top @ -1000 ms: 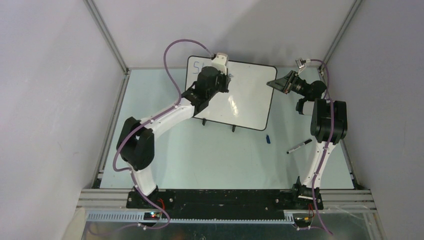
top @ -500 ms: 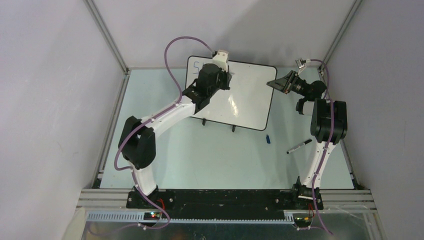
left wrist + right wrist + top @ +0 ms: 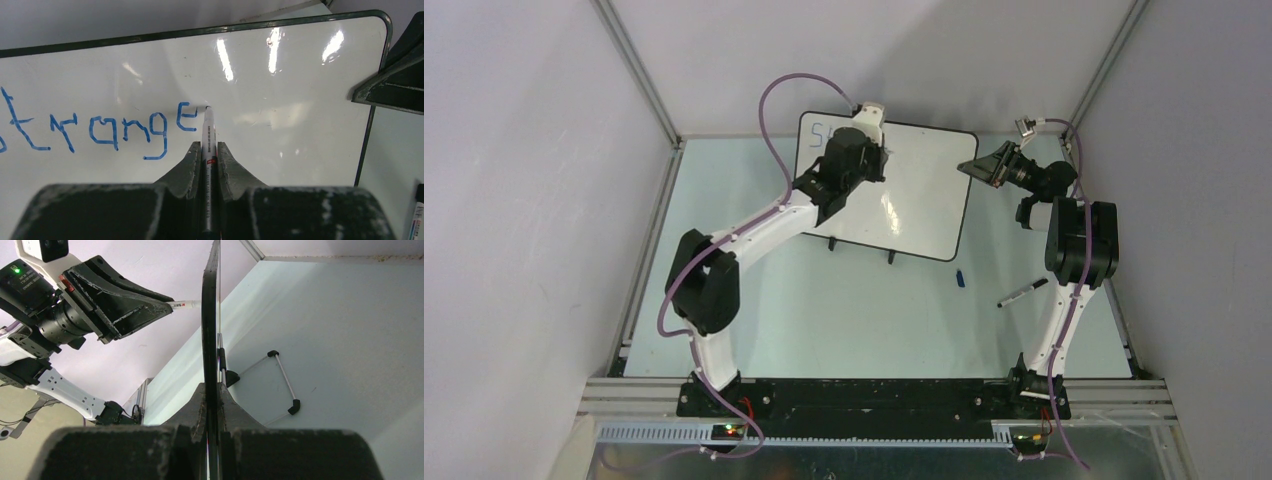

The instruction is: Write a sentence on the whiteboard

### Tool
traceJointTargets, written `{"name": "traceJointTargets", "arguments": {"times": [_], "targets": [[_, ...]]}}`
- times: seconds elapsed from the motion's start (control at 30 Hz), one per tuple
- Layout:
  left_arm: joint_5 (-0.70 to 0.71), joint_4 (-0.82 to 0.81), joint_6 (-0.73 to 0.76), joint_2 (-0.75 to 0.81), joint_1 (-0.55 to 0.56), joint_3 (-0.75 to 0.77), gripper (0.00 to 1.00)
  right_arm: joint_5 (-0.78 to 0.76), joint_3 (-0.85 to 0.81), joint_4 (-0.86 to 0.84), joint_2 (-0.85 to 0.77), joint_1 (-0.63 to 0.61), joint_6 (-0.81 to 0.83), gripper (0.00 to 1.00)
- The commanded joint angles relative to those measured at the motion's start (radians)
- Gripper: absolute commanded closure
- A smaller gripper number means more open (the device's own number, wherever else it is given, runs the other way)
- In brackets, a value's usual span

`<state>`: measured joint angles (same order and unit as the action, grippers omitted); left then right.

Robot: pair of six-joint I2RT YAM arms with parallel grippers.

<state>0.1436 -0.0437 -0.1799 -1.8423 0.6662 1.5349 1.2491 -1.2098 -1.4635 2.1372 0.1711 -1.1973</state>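
Observation:
The whiteboard (image 3: 914, 190) stands tilted on the table, glossy white with a black rim. My left gripper (image 3: 207, 147) is shut on a marker (image 3: 208, 129). The marker's tip touches the board just right of the last blue letter. The blue handwriting (image 3: 100, 130) reads "strange" in the left wrist view. From above, my left gripper (image 3: 862, 150) covers most of it and only the first letters (image 3: 817, 130) show. My right gripper (image 3: 211, 390) is shut on the whiteboard's right rim (image 3: 210, 315), seen edge-on. It shows from above (image 3: 984, 165) at the board's right edge.
A black marker (image 3: 1022, 292) and a small blue cap (image 3: 960, 278) lie on the table right of the board's front corner. The board's wire stand (image 3: 280, 380) shows behind it. Grey enclosure walls and aluminium frame rails (image 3: 639, 80) surround the table.
My left gripper has shifted a little right along the board's top part with the marker. The right arm and the board have not moved.

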Motion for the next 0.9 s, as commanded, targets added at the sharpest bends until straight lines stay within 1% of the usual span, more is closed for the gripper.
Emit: {"name": "traceJointTargets", "arguments": {"times": [0.0, 0.53, 0.87], "targets": [[0.007, 0.004, 0.017, -0.010, 0.001, 0.061, 1.00, 0.001, -0.010, -0.044, -0.074, 0.007, -0.044, 1.00], [0.013, 0.013, 0.019, -0.009, 0.000, 0.056, 1.00, 0.003, -0.010, -0.044, -0.074, 0.007, -0.045, 1.00], [0.008, -0.009, 0.009, 0.026, 0.002, -0.014, 1.00, 0.003, -0.010, -0.044, -0.074, 0.007, -0.045, 1.00]]}}
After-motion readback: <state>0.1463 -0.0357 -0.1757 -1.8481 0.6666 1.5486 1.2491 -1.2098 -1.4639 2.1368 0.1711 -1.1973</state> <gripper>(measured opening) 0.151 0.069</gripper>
